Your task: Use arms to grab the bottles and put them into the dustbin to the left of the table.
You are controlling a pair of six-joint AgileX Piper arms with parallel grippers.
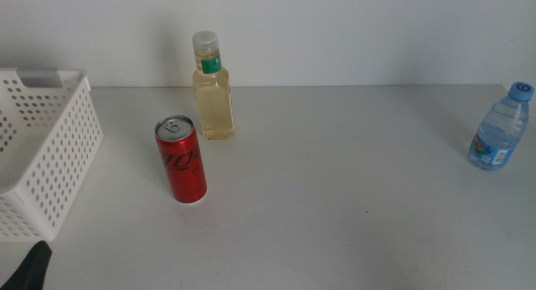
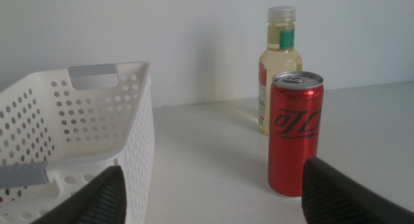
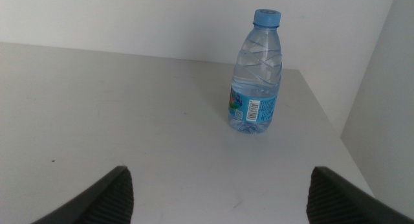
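Pale grey and plain, the table (image 1: 335,198) runs back to a white wall, and all three containers stand upright on it, none yet moved. At the far left sits the white basket (image 1: 50,147) with its many small holes; as far as the views show, nothing lies inside it, though most of its floor is hidden.

Just right of the basket stands the red can (image 1: 181,160), and behind it, near the wall, the square bottle of yellow liquid (image 1: 213,89) with a white cap. These two are close but do not touch. Far at the right edge stands the small water bottle (image 1: 501,129) with a blue cap, well apart from the others.

The left end effector (image 2: 217,198) moves well above the near left corner, only a dark tip of it showing in the middle view. Its jaws are spread wide and hold nothing; the can stands ahead of it, nearer to one jaw than centred. The right end effector (image 3: 217,198) is out of the middle view; its jaws are also spread wide and empty, and they look toward the water bottle.

I judge the task is at its very start, with the first reach still to come. The next move calls for bringing the left jaws around the can and closing on it.
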